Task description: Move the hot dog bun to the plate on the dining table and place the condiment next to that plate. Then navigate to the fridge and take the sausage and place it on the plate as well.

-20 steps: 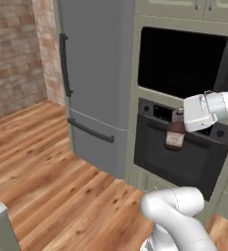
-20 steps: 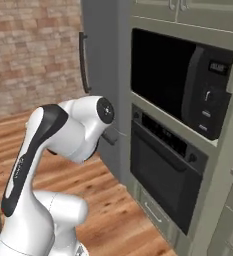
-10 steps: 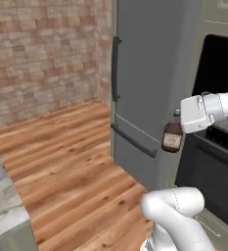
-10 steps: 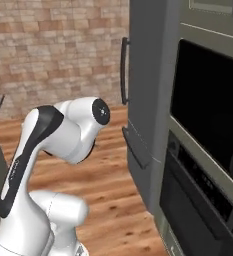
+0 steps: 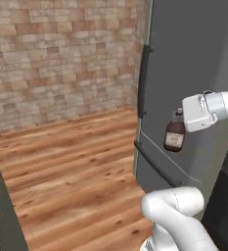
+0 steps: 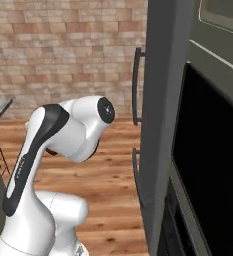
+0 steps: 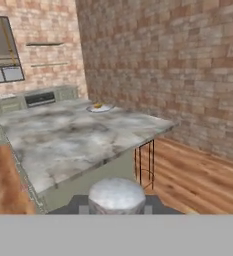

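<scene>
So the gripper point(image 5: 183, 122) is clamped on the condiment point(image 5: 174, 135), gripping it up by the neck. The bottle hangs upright, long axis vertical, cap on top, label low down, right in front of the fridge point(image 5: 193, 73) door, beside its dark handle point(image 5: 143, 81). The dining table point(image 7: 83, 137) sits well off, with the plate point(image 7: 99, 107) on its far edge.

The end effector point(image 5: 184, 123) doesn't hide the condiment point(image 5: 174, 137) bottle's neck and cap in the left base view. The fridge point(image 5: 193, 73) is cut off by the top and right edges. On the far desk point(image 7: 83, 137), the plate point(image 7: 99, 108) and hot dog bun point(image 7: 98, 105) are too small to make out clearly.
</scene>
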